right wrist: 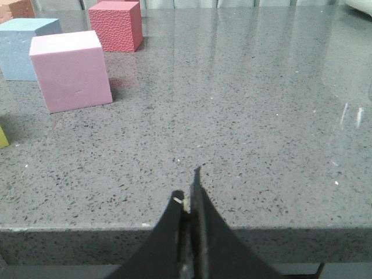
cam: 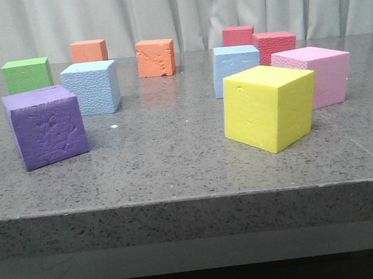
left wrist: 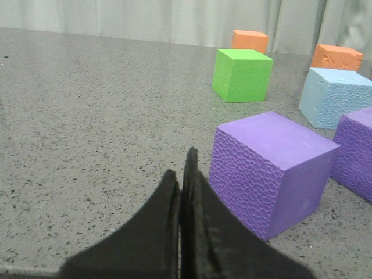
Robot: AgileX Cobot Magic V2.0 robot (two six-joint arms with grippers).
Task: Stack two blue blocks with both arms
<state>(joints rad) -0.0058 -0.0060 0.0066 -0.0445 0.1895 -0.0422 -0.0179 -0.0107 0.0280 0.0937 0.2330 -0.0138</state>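
Two pale blue blocks stand on the grey table (cam: 175, 153). The pebbled blue block (cam: 91, 88) is at the back left, the smoother blue block (cam: 234, 69) at the back right, behind a yellow cube. Neither gripper shows in the front view. In the left wrist view my left gripper (left wrist: 181, 165) is shut and empty, low over the table, right beside a purple cube (left wrist: 270, 168); the pebbled blue block (left wrist: 336, 97) lies farther off. In the right wrist view my right gripper (right wrist: 187, 186) is shut and empty over the table's front edge; the smoother blue block (right wrist: 26, 46) is far off.
A purple cube (cam: 45, 126), a yellow cube (cam: 270, 106) and a pink cube (cam: 315, 75) stand in front. A green cube (cam: 27, 75), two orange cubes (cam: 88, 51) (cam: 156, 57) and two red cubes (cam: 238, 36) (cam: 274, 45) stand at the back. A second purple cube (left wrist: 354, 154) shows in the left wrist view.
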